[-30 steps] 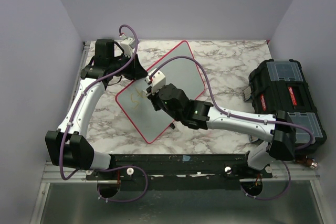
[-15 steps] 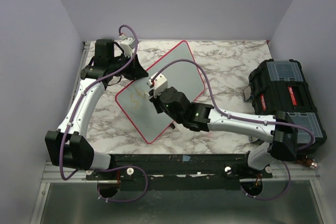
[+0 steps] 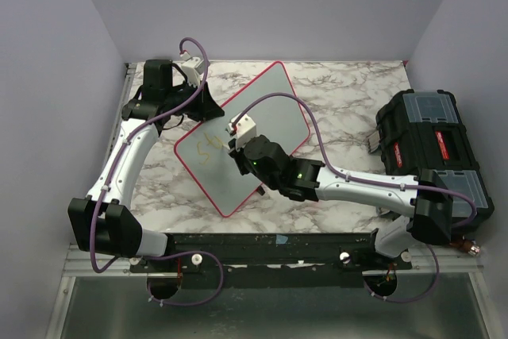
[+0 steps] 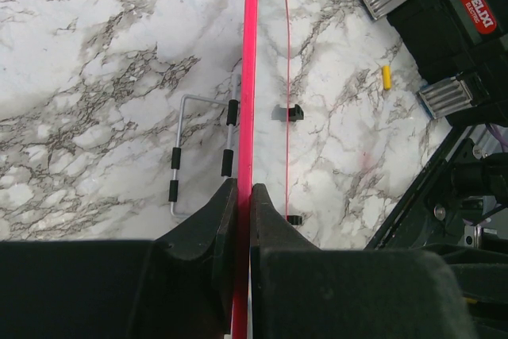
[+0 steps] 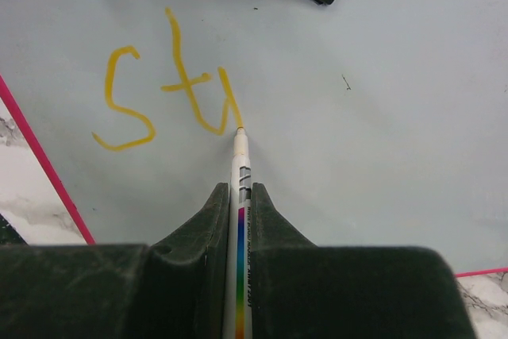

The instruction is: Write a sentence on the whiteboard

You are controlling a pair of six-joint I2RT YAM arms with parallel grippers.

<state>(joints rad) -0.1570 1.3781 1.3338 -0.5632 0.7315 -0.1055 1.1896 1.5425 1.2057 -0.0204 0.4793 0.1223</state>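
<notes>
Your table [image 3: 341,101] carries the whiteboard [image 3: 278,105], which sits diagonally left of centre, well apart from the black toolbox [image 3: 432,144] at the right edge.

The board is your first risk. Your left gripper [image 4: 243,196] is closed on the pink rim at the board's far-left edge. If that pinch slips under pen pressure, the board can swing and skew the line.

Your right gripper [image 5: 238,196] is closed on the marker [image 5: 238,164], with the tip touching the board at the end of a stroke. Press too hard and the marker may slide back between the fingers. Press too lightly and the stroke breaks.

The sentence [image 5: 186,83] is only "St" plus a started letter, close to the rim, so most of it is not yet written. I judge that a drifting baseline could run the words into the pink edge or leave no room for them.
</notes>
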